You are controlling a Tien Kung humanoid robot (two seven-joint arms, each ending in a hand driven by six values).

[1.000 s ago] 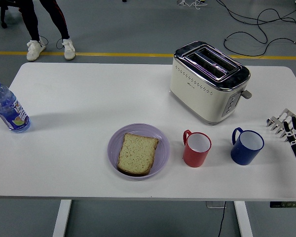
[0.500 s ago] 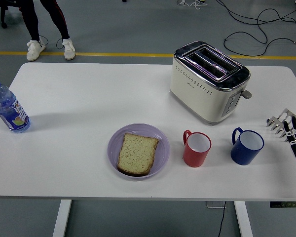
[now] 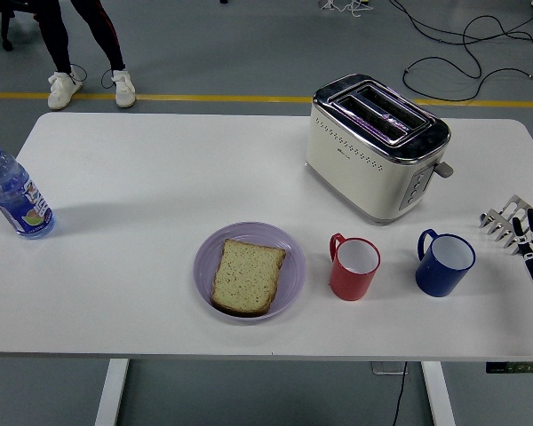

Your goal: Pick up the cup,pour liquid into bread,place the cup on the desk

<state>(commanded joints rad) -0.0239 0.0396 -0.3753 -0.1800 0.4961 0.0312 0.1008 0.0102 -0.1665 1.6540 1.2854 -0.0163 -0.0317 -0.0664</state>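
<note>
A red cup [image 3: 354, 267] stands upright on the white table [image 3: 142, 186], its handle to the left. To its right stands a blue cup [image 3: 444, 263], handle also at its left. A slice of bread [image 3: 247, 274] lies on a lilac plate [image 3: 289, 257] left of the red cup. My right hand [image 3: 524, 235] rests over the table's right edge, fingers spread and holding nothing, a short way right of the blue cup. The left hand is out of view.
A cream toaster [image 3: 376, 145] stands behind the cups. A water bottle [image 3: 14, 194] sits at the table's far left edge. A person's legs [image 3: 84, 49] stand on the floor beyond the far left corner. Cables [image 3: 462, 44] lie on the floor.
</note>
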